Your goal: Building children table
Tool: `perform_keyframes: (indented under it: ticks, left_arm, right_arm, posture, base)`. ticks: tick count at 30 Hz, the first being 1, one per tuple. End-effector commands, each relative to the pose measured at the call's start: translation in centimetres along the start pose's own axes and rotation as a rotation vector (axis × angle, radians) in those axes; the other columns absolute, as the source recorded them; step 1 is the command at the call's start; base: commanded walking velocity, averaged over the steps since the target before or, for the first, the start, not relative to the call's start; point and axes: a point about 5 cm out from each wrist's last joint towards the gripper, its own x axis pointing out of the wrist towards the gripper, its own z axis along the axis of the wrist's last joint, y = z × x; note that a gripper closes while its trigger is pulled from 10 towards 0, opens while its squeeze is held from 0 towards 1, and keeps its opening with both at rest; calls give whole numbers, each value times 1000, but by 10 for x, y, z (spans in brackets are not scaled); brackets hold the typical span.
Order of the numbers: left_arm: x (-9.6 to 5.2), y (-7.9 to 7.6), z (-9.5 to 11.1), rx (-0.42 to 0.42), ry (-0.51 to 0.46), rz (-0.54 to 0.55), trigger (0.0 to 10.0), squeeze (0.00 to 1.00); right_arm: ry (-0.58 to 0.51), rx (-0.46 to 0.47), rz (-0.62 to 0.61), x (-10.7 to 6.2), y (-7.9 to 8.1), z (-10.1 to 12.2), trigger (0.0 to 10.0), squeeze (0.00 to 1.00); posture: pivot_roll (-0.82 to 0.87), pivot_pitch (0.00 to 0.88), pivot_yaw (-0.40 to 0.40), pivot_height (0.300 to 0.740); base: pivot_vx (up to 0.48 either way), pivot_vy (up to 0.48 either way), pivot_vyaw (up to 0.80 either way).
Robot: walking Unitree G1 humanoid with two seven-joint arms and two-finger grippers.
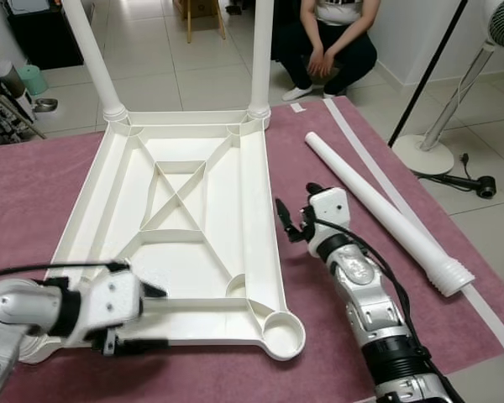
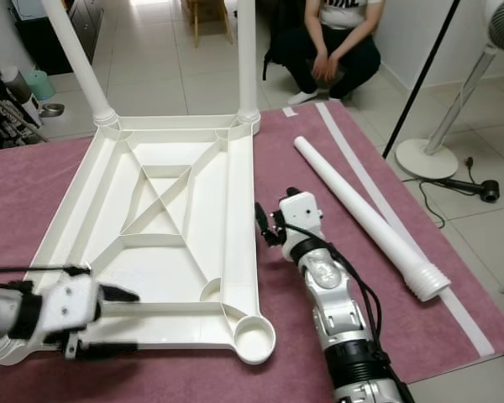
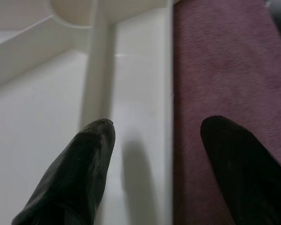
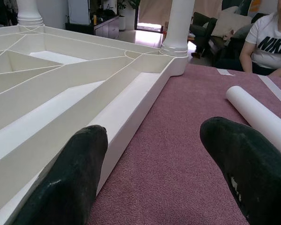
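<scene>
While the white table top lies upside down on the maroon carpet, with its ribbed underside facing up, you have your left gripper at its near edge, on the left. Its fingers are spread apart with nothing between them, one above the inside of the table top, the other above the carpet just outside the rim. Two white legs already stand upright in the far corner sockets, and the near right corner socket is an open ring. Just right of the table top's long edge, your right gripper sits low over the carpet, fingers wide apart and holding nothing. Farther right, a loose white leg lies flat on the carpet, well apart from the table top. Beyond the carpet a person crouches on the tiled floor, and a fan stand is at the far right
</scene>
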Motion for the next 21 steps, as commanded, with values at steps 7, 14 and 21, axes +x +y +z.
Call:
perform_keyframes:
  ticks: [7,14,21]
  left_arm:
    - [18,5,-6,34,35,51,10000,0]
    - [25,20,-14,-33,44,200,0,0]
    - [20,18,-21,-61,73,208,0,0]
  right_arm:
    - [5,-8,2,-1,-1,-1,10000,0]
    - [5,-4,1,-1,-1,-1,10000,0]
    - [3,-1,4,-1,0,0,10000,0]
  posture:
    - [52,0,62,740]
    - [52,0,63,740]
    - [60,0,64,740]
  base:
    - [0,0,0]
    - [0,0,0]
    - [0,0,0]
